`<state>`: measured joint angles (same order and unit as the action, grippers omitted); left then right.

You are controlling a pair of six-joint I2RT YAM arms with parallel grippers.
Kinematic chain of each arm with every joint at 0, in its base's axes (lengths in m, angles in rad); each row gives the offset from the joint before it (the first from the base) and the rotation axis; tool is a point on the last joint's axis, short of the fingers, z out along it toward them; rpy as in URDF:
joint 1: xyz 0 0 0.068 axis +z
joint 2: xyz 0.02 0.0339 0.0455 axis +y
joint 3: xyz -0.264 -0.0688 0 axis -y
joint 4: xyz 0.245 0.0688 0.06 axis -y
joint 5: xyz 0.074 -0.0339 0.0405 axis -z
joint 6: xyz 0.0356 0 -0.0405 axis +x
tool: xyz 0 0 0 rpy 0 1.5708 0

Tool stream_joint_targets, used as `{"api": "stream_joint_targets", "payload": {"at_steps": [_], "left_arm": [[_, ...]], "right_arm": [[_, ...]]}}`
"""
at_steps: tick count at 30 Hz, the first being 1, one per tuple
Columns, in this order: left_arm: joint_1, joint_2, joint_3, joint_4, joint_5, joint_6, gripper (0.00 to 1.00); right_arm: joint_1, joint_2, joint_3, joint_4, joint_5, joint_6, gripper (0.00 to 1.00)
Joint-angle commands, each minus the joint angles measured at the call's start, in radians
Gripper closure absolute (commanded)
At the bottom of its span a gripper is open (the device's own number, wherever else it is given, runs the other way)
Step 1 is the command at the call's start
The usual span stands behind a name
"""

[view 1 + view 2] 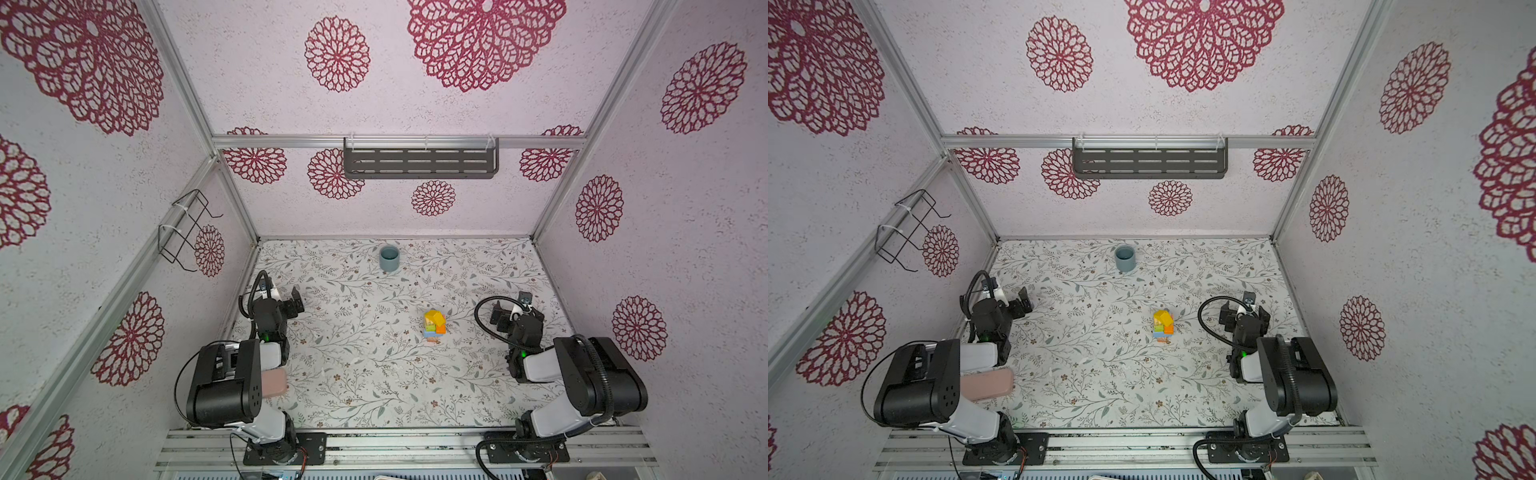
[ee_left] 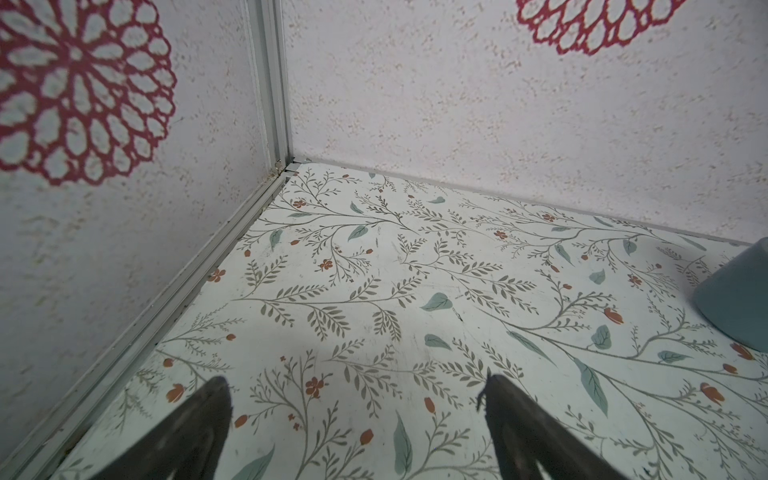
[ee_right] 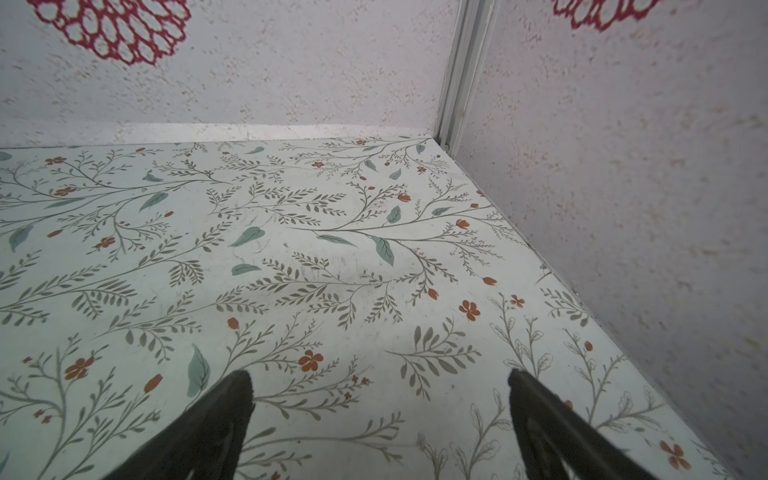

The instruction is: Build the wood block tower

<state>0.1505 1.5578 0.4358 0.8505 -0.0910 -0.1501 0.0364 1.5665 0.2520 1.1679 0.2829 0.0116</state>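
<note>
Mid-table, right of centre, tower (image 1: pixel 434 326) stands on the table (image 1: pixel 353 374), yellow wedge (image 1: pixel 436 318) topmost. Left gripper (image 2: pixel 355 386) and right gripper (image 3: pixel 380 376) are both spread wide, empty, and well apart from the tower. Risk: the nearer right gripper swinging inward could clip it. The wedge looks skewed and might slide off.

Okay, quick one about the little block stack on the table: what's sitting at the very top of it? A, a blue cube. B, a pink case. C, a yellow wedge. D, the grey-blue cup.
C: in both top views the yellow wedge is the topmost piece of the tower, above its orange, green and blue blocks.
</note>
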Motion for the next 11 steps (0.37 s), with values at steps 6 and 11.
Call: {"api": "stream_joint_targets", "payload": {"at_steps": [6,11], "left_arm": [[-0.003,-0.008,-0.008,0.006,0.002,0.012,0.03],[-0.002,-0.008,-0.008,0.005,0.002,0.011,0.03]], "right_arm": [[0.005,-0.028,0.005,0.030,-0.008,0.015,0.01],[0.005,-0.029,0.007,0.025,-0.011,0.017,0.01]]}}
